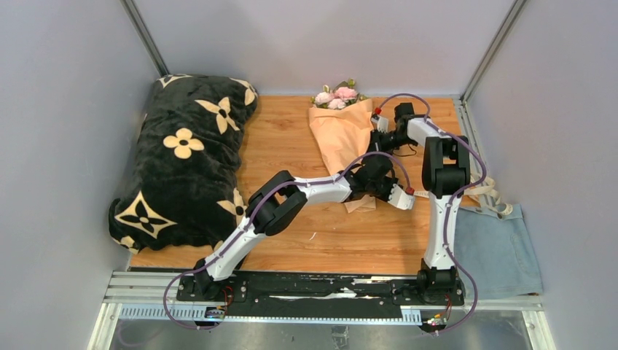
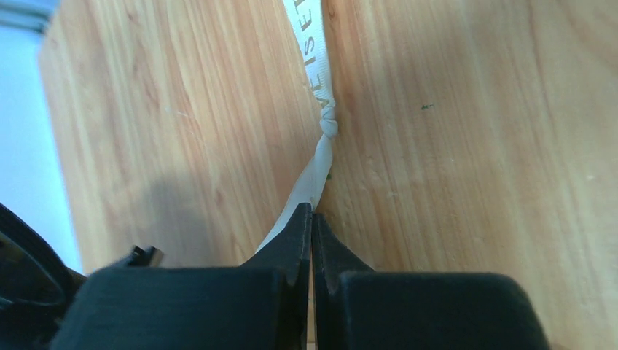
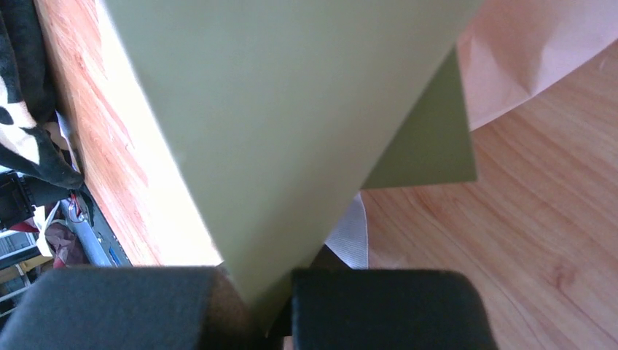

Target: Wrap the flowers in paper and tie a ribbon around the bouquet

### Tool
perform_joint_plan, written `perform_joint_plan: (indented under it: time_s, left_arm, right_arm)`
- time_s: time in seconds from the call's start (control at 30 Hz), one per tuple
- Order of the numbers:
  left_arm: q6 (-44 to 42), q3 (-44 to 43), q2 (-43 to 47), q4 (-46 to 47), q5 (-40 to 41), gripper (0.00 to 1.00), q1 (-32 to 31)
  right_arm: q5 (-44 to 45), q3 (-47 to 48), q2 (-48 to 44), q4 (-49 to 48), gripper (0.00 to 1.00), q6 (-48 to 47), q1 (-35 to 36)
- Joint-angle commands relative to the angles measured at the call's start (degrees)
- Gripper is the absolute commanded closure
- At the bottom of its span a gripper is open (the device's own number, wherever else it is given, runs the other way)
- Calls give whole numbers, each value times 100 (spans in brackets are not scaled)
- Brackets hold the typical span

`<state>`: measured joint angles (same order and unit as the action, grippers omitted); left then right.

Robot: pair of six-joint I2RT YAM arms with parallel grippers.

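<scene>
**Q:** How much room is there around you?

**A:** The pale wooden tabletop [image 1: 291, 240] is boxed in by grey walls on the left, back and right. A bulky black plush cushion with cream flower shapes [image 1: 182, 160] fills the left side up to the wall. A grey-blue cloth [image 1: 503, 251] drapes over the right near corner. Bare wood shows between the cushion and my left arm, and along the near edge.

**Q:** Where is the bouquet?

**A:** The cone-shaped peach-tan bouquet [image 1: 341, 135] lies at the middle back, its mouth toward the far wall. The pale pink flowers [image 1: 337, 96] with green leaves sit at that rim, near the table's back edge. The narrow end points toward my bases and runs under my left wrist.

**Q:** And your fingers?

**A:** My right gripper [image 3: 255, 310] is clamped on the thin paper [image 3: 291, 109], with the olive green face toward my wrist camera and the peach face showing beyond. My left gripper [image 2: 312, 219] is pinched tight on the narrow cream ribbon [image 2: 321, 146]. The ribbon runs from my tips across the wood, with a small twisted knot partway and printed letters past it.
</scene>
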<state>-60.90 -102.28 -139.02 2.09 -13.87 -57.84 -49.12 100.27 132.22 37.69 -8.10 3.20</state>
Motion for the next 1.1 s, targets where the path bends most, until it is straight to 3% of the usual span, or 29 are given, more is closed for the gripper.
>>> perform_joint_plan:
  time_s: [0.0,0.33,0.6,0.77,0.9,1.07]
  left_arm:
    - [1202,-390,324,-1543,-248,100,-7]
    - [1381,188,1357,-3257,-802,100,-60]
    - [1942,519,2269,-5166,-1778,100,-422]
    - [2157,1743,2784,-5560,-1100,100,-362]
    - [2381,2731,3126,-5553,-1000,100,98]
    - [2644,2952,3357,-5524,-652,100,1323]
  right_arm:
    - [216,-253,-240,-42,100,118,-83]
    - [358,-516,-544,-133,100,402,-76]
    - [140,-923,-795,-715,100,1409,23]
    - [-32,-1200,-1083,-1175,100,2138,84]
    - [-172,-1231,-1305,-1317,100,2458,107]
    - [-181,-1263,-1606,-1178,100,2412,150]
